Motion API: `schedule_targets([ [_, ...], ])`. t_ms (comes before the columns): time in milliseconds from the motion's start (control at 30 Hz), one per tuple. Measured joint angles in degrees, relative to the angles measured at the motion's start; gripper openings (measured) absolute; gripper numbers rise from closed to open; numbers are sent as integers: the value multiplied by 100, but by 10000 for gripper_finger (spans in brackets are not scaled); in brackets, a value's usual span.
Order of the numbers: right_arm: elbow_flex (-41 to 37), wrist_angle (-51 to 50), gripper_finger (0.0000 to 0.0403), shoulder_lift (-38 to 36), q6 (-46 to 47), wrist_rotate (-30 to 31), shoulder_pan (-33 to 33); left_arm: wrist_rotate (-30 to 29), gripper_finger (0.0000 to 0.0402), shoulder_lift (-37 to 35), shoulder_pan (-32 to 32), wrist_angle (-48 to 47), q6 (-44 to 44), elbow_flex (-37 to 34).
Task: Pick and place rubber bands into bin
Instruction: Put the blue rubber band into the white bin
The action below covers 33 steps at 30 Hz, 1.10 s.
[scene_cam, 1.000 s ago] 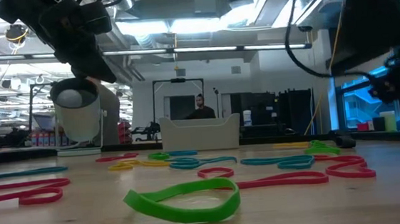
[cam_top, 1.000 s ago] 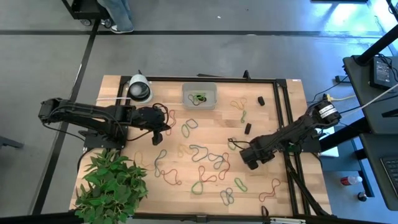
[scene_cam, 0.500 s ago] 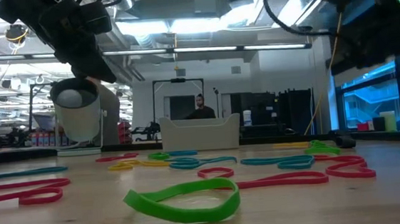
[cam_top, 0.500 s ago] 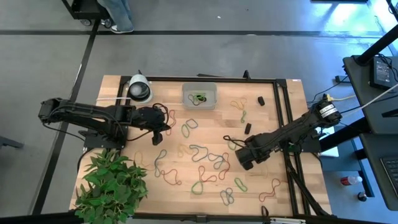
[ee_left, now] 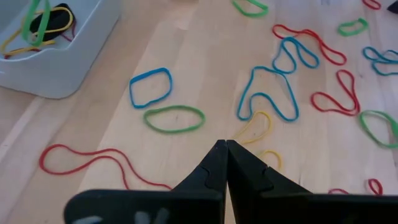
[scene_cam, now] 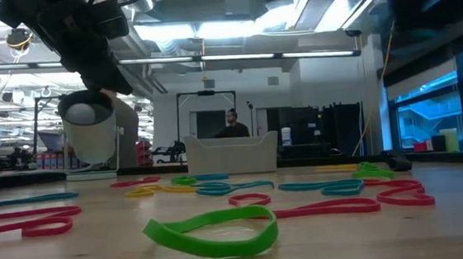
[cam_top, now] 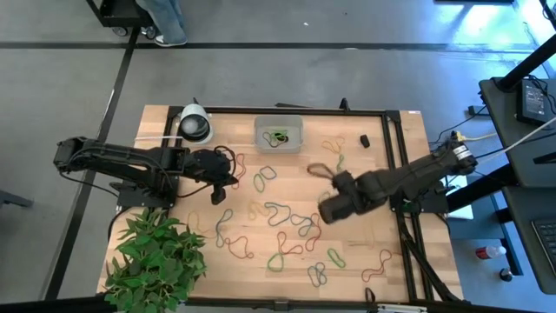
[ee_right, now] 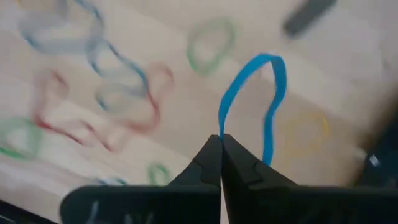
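Right gripper [ee_right: 221, 138] — jaws pinching a blue rubber band [ee_right: 272, 99], its loop hanging ahead of them above the surface [cam_top: 382, 239]; left gripper [ee_left: 225, 144] — jaws pressed together, empty, above scattered bands.

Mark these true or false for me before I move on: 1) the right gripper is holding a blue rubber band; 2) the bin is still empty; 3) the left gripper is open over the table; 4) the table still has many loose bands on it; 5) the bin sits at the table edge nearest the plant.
1) True. The right gripper is shut on a blue rubber band that loops up from its fingertips.
2) False. The bin already holds a few bands, green and yellow among them.
3) False. The left gripper is shut and holds nothing.
4) True. Loose bands lie across the table's middle.
5) False. The bin sits at the far edge; the plant is at the near left corner.
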Motion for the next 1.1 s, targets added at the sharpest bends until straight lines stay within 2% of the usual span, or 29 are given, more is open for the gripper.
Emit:
schedule_targets([
  [167,573,104,0,117,-1195,360,-870,-13,2,0,0,0,35,0],
  [367,1212,949,0,662,-3409,403,-2148,-195,2,0,7,-1,42,0],
  [533,1985,1715,0,1498,-5027,63,-3030,-506,2,-1,7,-1,42,0],
  [667,2896,1908,0,2417,-6029,-296,-3578,-824,2,-2,9,0,42,0],
  [900,4348,1788,0,4064,-7023,-998,-4231,-1089,2,-2,9,0,28,0],
  [1100,4850,1420,0,4928,-7280,-1216,-4458,-1147,2,-2,11,0,-174,0],
])
